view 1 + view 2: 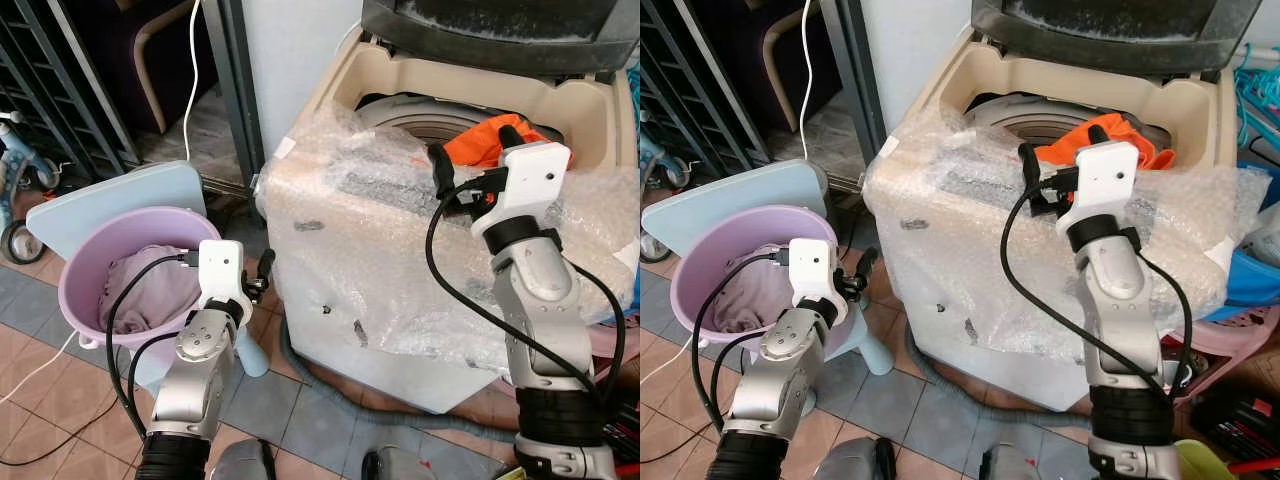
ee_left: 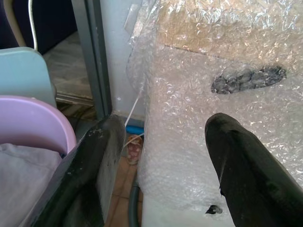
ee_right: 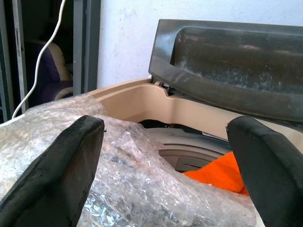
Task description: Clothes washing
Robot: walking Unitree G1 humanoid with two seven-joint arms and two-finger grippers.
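Fingers of right gripper (image 3: 165, 156) wide apart, empty, above washing machine (image 1: 400, 250) rim near orange garment (image 3: 215, 177); left gripper (image 2: 165, 161) fingers apart, empty.

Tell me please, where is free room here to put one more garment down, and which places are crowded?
Free: the drum opening of the washing machine, left of the orange garment; also the purple basin beyond the grey clothes. Crowded: the narrow gap between basin and machine, where the open left gripper hangs, and the machine's front edge by the open right gripper.

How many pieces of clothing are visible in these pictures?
2: an orange garment in the washing machine's tub, and a grey garment in the purple basin. Others may lie hidden beneath.
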